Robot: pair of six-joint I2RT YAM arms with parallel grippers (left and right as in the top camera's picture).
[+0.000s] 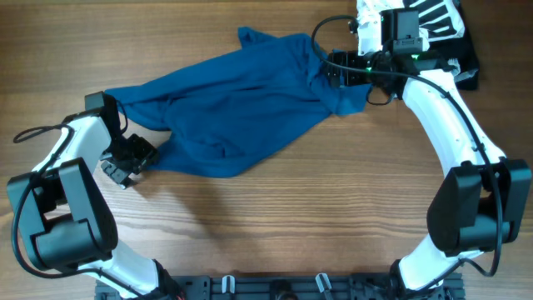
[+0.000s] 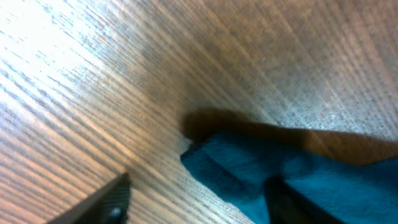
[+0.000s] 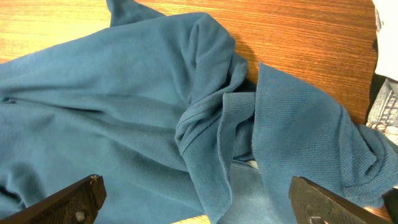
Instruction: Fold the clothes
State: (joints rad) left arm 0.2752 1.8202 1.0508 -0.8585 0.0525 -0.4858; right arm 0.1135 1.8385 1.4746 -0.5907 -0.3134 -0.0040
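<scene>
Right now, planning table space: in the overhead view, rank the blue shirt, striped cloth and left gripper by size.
1. The blue shirt: by far the largest.
2. The striped cloth and the left gripper look about alike. The frame edge cuts the cloth off, so I won't rank them.

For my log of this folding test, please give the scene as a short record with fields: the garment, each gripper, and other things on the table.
garment: deep-blue shirt, wrinkled, lying diagonally, not yet folded
left gripper: open, low at a corner of the shirt's near-left end
right gripper: open, over the bunched far-right end
surface: wooden table
other: white striped garment at the far right corner
</scene>
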